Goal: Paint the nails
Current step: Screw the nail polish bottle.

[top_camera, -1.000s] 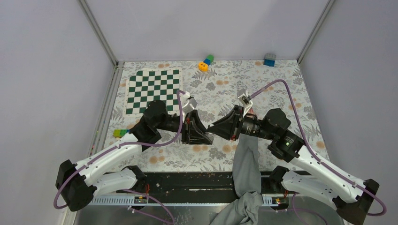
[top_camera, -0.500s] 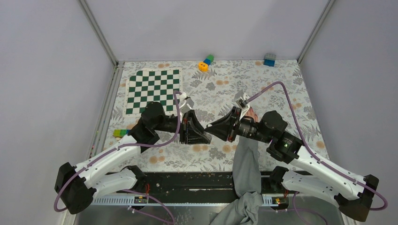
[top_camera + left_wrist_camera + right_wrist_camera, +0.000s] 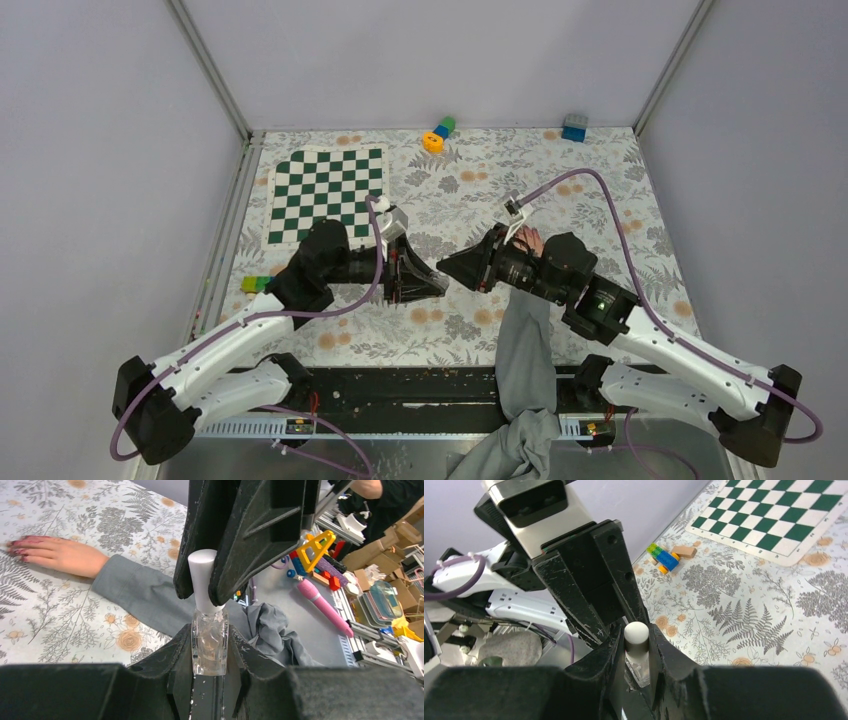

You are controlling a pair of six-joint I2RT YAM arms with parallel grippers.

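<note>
A bare hand (image 3: 528, 240) in a grey sleeve (image 3: 525, 340) lies flat on the floral cloth, mostly hidden under my right arm in the top view. The left wrist view shows the hand (image 3: 60, 555) and its dark-red nails (image 3: 17, 547) at far left. My left gripper (image 3: 432, 284) is shut on a clear glass polish bottle (image 3: 210, 642). My right gripper (image 3: 450, 270) meets it tip to tip and is shut on the bottle's white cap (image 3: 636, 634). The cap (image 3: 204, 580) sits on the bottle. Both grippers are left of the hand and above the cloth.
A green-and-white chessboard (image 3: 325, 195) lies at the back left. A small coloured block toy (image 3: 255, 284) sits by the left edge. An orange, blue and green toy (image 3: 437, 135) and a blue block (image 3: 573, 127) stand by the back wall.
Both grippers stay joined at the bottle and cap. My right wrist has pushed a little left and turned. My left wrist has turned and drawn back slightly.
</note>
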